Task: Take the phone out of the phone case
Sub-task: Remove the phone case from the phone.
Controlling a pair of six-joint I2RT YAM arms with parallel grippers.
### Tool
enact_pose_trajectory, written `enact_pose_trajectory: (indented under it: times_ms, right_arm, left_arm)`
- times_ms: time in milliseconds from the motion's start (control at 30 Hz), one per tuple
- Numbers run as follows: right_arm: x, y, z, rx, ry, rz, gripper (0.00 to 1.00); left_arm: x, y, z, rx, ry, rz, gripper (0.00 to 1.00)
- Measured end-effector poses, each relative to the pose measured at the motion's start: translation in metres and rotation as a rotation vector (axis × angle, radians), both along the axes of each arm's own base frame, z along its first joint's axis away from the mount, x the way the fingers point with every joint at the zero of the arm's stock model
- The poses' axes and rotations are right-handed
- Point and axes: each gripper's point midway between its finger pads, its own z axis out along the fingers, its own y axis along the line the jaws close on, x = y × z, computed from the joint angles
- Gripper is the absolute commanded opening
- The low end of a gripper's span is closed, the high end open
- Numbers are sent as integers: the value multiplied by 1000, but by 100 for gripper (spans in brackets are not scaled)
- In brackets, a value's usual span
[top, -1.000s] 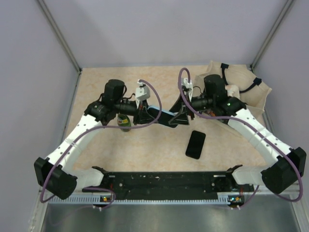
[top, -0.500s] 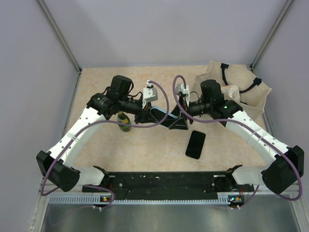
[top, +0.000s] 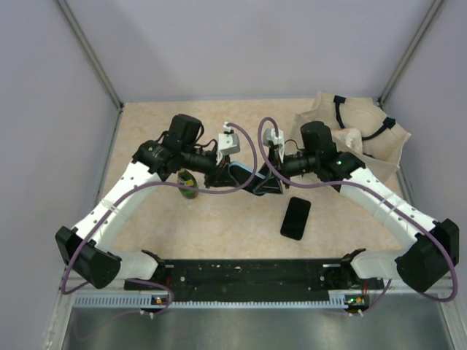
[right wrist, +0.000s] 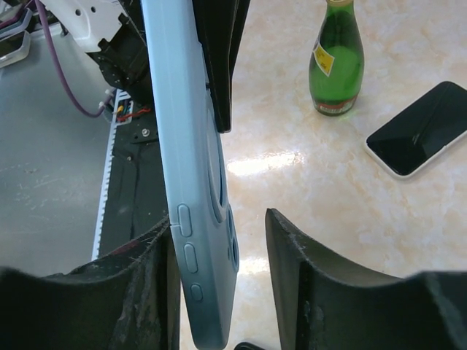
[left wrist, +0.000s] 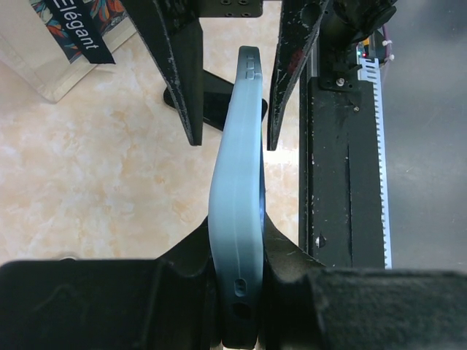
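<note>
The light-blue phone case [top: 243,173] hangs edge-up above the table between my two grippers. My left gripper [top: 219,173] is shut on one end of it; in the left wrist view the case [left wrist: 237,182] is pinched between both fingers of my left gripper [left wrist: 235,240]. My right gripper [top: 264,182] is open around the other end. In the right wrist view the case [right wrist: 186,146] rests against one finger of my right gripper [right wrist: 217,226], and the other finger [right wrist: 306,292] stands apart. The black phone [top: 295,217] lies bare on the table, screen up; it also shows in the right wrist view [right wrist: 419,130].
A green bottle [top: 187,184] stands upright under my left arm. A beige bag with black straps [top: 357,131] lies at the back right. A black rail [top: 248,273] runs along the near edge. The bag has a patterned label [left wrist: 66,44].
Both wrists have shifted; my right gripper moved down a little and my left arm swung back and right. Almost no change in the last half second.
</note>
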Motion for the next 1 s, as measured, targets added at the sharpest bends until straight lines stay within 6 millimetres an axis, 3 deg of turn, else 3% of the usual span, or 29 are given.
enact_pose_trajectory:
  times_ms: [100,167,300,333,433,500,533,733,933,1000]
  right_arm:
    - [0,0,0,-1,-8,1,12]
    - [-1,1,0,1,-13,10,0]
    - [-1,2,1,10,-63,36,0]
    - [-1,2,0,9,-65,37,0]
    - [-2,0,-2,-1,-54,38,0]
    - [-2,-1,-3,-6,-43,31,0]
    - [-2,-2,-5,-11,-33,28,0]
    - [-2,-11,-10,-32,8,13,0]
    - [-8,-17,-14,-45,43,28,0]
    - [-10,-17,-13,-42,48,38,0]
  left_arm:
    - [1,-1,1,-4,-3,1,0]
    - [4,-1,2,-5,-11,12,0]
    - [3,-1,2,-8,36,36,0]
    - [3,-1,1,-10,40,38,9]
    - [3,-3,-2,-17,52,37,58]
    - [4,-6,1,-39,33,23,85]
    - [4,-8,4,-54,31,16,92]
    - [4,-1,17,-100,-2,-2,97]
    - [0,19,1,-45,-47,-38,91]
    - [-4,21,-3,-31,-54,-57,84]
